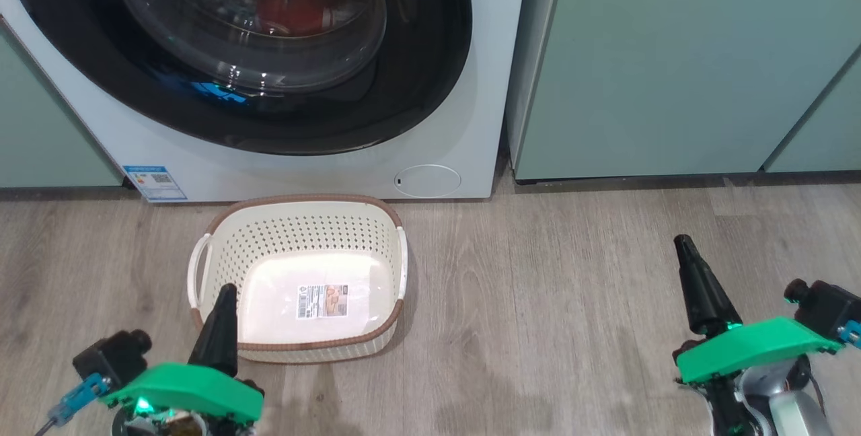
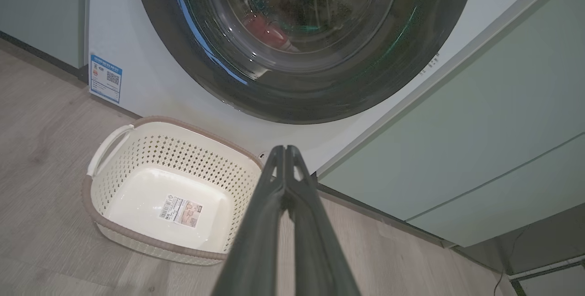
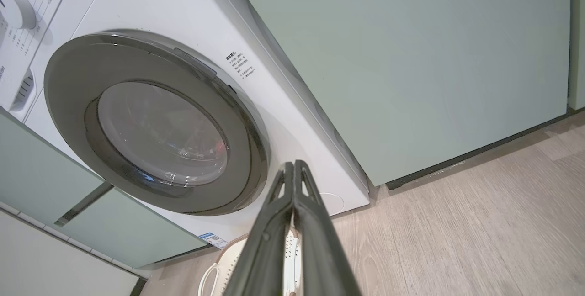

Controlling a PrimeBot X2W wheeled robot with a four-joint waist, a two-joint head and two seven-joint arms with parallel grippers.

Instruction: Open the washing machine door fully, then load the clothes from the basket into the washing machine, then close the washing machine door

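Job all but done: the white washing machine (image 1: pixel 437 126) stands with its black-ringed door (image 1: pixel 420 73) flush and, it seems, latched. The cream basket (image 1: pixel 303 201) sits empty on the floor (image 1: pixel 572 288) just in front; the red clothes (image 1: pixel 296 12) show dimly through the glass. The left gripper (image 1: pixel 227 289) and right gripper (image 1: pixel 684 242) hover low, fingers pressed together, empty. A gentle push on the ring would confirm the latch.

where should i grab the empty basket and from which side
Grip the white loop handle on the left end of the basket, coming down from the left with the left claw. The handle sticks out with a gap behind it, and that claw, shut now, is nearest.
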